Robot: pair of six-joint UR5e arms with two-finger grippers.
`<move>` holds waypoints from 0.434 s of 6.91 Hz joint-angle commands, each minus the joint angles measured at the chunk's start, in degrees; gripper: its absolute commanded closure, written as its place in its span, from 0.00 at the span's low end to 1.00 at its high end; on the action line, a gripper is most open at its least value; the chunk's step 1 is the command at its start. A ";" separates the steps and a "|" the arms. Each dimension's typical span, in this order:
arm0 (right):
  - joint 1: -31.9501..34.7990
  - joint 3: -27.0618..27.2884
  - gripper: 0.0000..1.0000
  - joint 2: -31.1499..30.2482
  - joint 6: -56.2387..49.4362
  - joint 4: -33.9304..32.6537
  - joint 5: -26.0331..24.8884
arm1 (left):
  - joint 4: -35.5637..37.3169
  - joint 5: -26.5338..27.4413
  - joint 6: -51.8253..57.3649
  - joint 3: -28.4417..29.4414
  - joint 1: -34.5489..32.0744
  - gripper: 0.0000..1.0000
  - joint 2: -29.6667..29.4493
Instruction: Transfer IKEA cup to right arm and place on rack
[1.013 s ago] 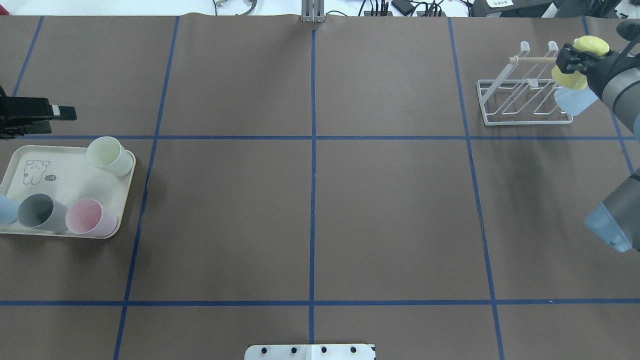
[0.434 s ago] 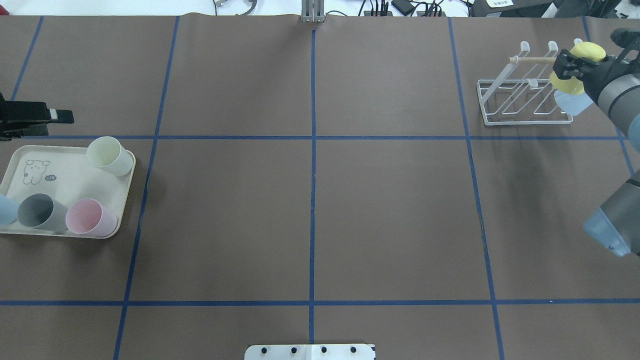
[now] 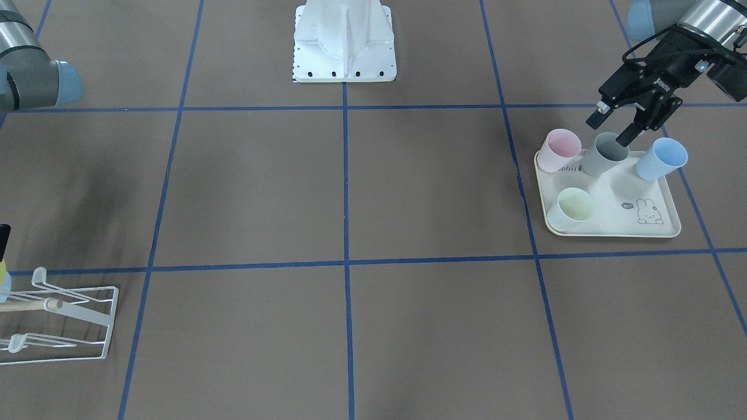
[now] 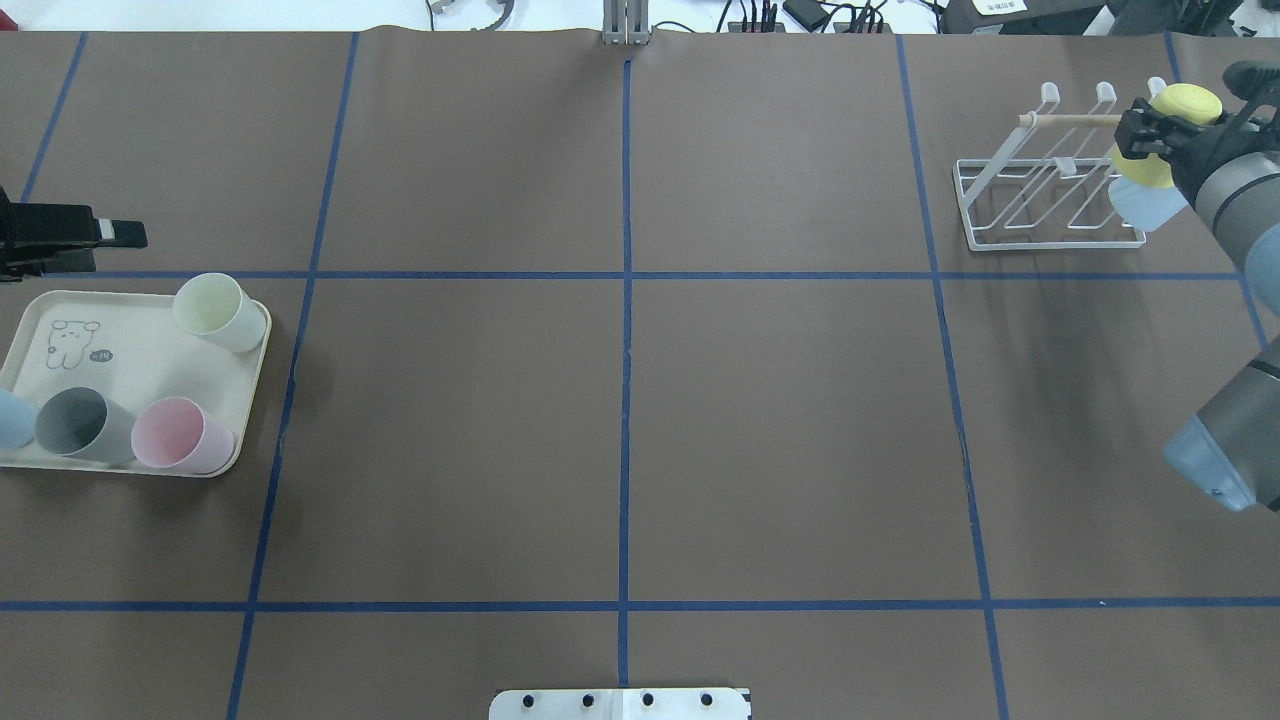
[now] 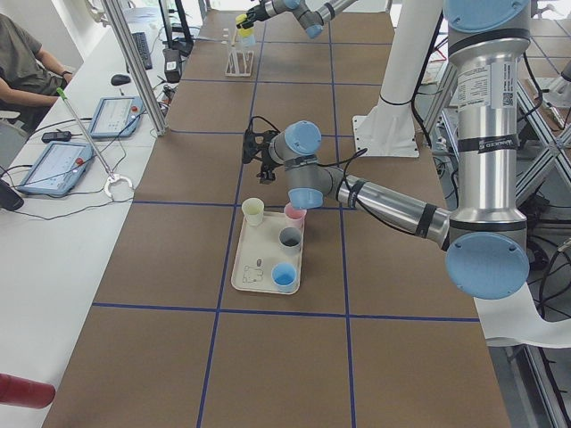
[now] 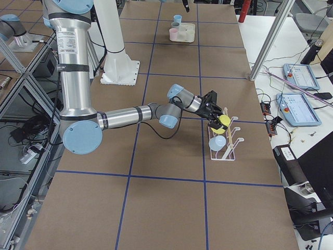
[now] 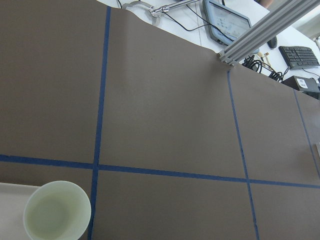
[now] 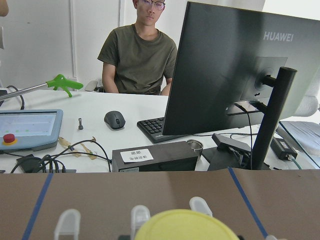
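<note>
A yellow IKEA cup (image 4: 1187, 100) hangs upside down over the right end of the white wire rack (image 4: 1040, 200), and my right gripper (image 4: 1150, 135) is shut on it. Its yellow base fills the bottom of the right wrist view (image 8: 185, 227), with the rack's pegs (image 8: 67, 220) just beyond. A light blue cup (image 4: 1150, 205) sits on the rack below it. At the far left my left gripper (image 3: 613, 127) stands open high above the table, beyond the grey cup (image 3: 607, 153) on the cream tray (image 3: 613, 224).
The tray also holds a pink cup (image 3: 558, 149), a blue cup (image 3: 662, 157) and a pale green cup (image 3: 573, 207). Beyond the rack's table edge are a desk with a monitor (image 8: 225, 75) and a seated person (image 8: 140, 55). The robot's white base (image 3: 344, 41) stands mid-table.
My right gripper has carried the yellow cup a little to the right and down over the rack's end. The left gripper has barely moved.
</note>
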 commanded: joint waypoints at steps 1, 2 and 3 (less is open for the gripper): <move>-0.35 -0.57 1.00 0.34 0.05 0.10 -0.67 | 0.00 0.01 0.62 0.38 0.00 0.00 0.00; -0.70 -0.48 1.00 0.61 0.05 0.10 -0.67 | 0.00 0.01 0.62 0.39 0.00 0.00 0.00; -1.14 -0.57 1.00 0.78 0.13 0.18 -0.67 | -0.09 0.01 0.62 0.39 0.00 0.00 0.09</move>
